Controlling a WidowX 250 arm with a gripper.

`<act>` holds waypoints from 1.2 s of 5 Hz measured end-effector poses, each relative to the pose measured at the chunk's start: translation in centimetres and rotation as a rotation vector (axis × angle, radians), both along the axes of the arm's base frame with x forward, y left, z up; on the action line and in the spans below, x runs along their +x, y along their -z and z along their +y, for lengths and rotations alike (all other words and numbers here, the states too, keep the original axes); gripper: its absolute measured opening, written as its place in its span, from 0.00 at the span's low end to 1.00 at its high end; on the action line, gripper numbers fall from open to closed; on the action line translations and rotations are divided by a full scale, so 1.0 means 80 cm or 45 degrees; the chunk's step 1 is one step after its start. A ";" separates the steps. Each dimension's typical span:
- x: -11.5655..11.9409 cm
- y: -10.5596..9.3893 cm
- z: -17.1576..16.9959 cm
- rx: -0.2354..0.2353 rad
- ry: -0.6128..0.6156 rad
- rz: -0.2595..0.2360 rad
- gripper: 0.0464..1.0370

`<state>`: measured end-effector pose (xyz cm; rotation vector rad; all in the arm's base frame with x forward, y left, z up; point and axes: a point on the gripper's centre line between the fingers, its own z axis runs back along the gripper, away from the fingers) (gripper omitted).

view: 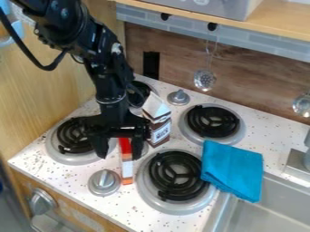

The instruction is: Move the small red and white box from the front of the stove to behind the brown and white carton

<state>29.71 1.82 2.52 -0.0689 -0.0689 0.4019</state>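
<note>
I record a speckled stovetop [266,136] supporting most items. The black gripper [121,153] hangs above it, fingers wide apart and apparently holding nothing; that spread leaves room about the slim red-and-white box [127,166]. The blue cloth [232,167] overlaps the sink [277,216], whose edge bears part of it. The brown-and-white carton [158,121] stands upright beside the gripper, seemingly on its own base. The slim box sits between the front burners.

The camera looks down at a slant from above the stovetop's [79,177] near side. It faces the wood-grain backsplash [254,86], close enough to frame four burners [192,182] and part of the sink [281,217] at near right.
</note>
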 end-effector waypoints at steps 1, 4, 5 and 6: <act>-0.005 0.003 0.001 0.000 0.016 0.014 0.96; 0.013 0.027 0.007 0.028 -0.044 0.053 0.92; 0.020 0.036 0.009 0.034 -0.073 0.065 0.64; 0.021 0.039 0.009 0.030 -0.087 0.071 0.38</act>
